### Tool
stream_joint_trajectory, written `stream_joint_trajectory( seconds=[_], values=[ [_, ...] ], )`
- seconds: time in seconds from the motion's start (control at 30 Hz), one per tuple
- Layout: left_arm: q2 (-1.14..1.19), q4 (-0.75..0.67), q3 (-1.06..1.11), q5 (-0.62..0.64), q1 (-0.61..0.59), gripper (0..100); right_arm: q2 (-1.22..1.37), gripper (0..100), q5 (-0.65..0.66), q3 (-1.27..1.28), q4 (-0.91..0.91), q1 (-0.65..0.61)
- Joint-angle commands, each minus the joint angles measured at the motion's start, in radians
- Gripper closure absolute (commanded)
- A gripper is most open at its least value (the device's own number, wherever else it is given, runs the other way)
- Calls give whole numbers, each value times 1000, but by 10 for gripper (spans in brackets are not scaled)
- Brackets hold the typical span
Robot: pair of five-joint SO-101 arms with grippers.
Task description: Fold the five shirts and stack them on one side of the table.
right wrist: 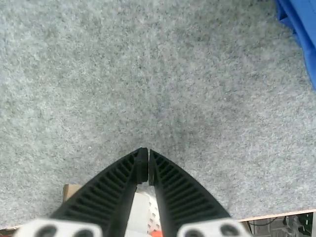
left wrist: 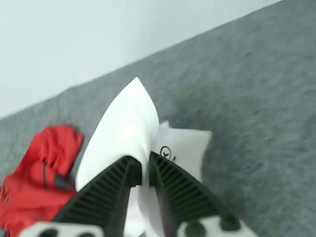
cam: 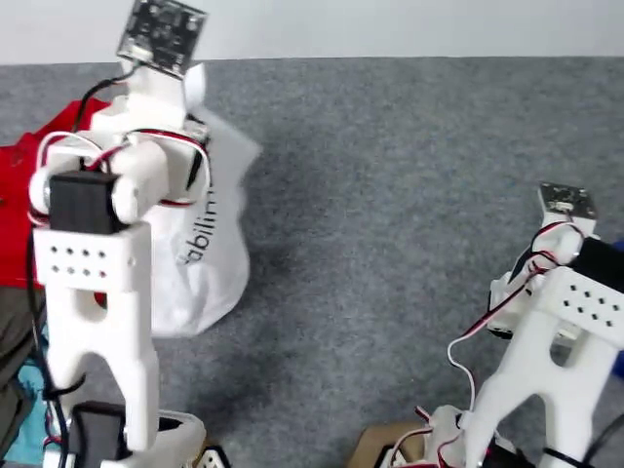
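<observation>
Left wrist view: left claw grasping the white shirt, red shirt just beside it. Right claw clenched on nothing above the tabletop, a blue shirt near it.

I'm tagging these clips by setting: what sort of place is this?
Probably a robotics lab bench: two white desktop arms at a grey felt-covered table, a white shirt and red shirt beside them.

your arms are white printed plastic shells with rows of small holes, black servo blocks, red-white-black wire bundles. left gripper and right gripper: black ribbed fingers, white bases with dark screw holes.
</observation>
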Motion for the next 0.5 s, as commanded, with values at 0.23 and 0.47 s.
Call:
stream_joint_trajectory(
  seconds=[0.23,0.47],
  values=[
    [-44,172,111,-43,31,995,-30,990,124,-8,25,-12],
    [-51,210,440,-127,-15,880,-30,990,124,-8,25,-160]
  ],
)
